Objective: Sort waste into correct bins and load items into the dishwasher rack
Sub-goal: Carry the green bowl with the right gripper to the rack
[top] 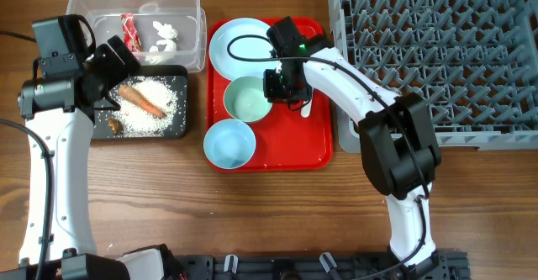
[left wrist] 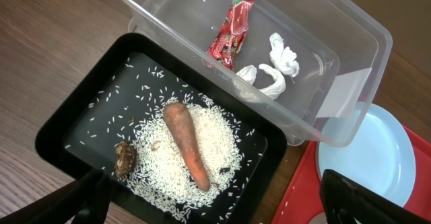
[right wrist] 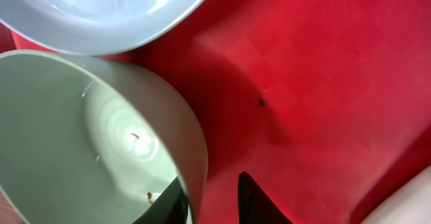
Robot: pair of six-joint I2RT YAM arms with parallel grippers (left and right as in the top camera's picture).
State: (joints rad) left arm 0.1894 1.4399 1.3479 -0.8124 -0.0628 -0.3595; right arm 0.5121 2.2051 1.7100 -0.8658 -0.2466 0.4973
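Note:
My right gripper (top: 282, 87) (right wrist: 210, 183) is closing on the rim of the pale green bowl (top: 246, 101) (right wrist: 67, 136), with one finger inside and one outside. The bowl stands on the red tray (top: 294, 141) between the light-blue plate (top: 231, 44) (right wrist: 101, 15) and the light-blue bowl (top: 229, 142). My left gripper (top: 109, 66) (left wrist: 212, 183) is open and empty above the black tray (top: 181, 130) (left wrist: 67, 116), which holds the carrot (left wrist: 185, 143), rice (left wrist: 215, 133) and brown scrap (left wrist: 125, 160). The clear tub (top: 197, 28) (left wrist: 350, 49) holds the red wrapper (left wrist: 231, 29) and tissue (left wrist: 273, 69). The yellow cup is out of view.
The grey dishwasher rack (top: 437, 53) fills the far right, next to the red tray. A white piece, perhaps the spoon (top: 306, 108), lies on the red tray under my right arm. Bare wooden table runs along the front.

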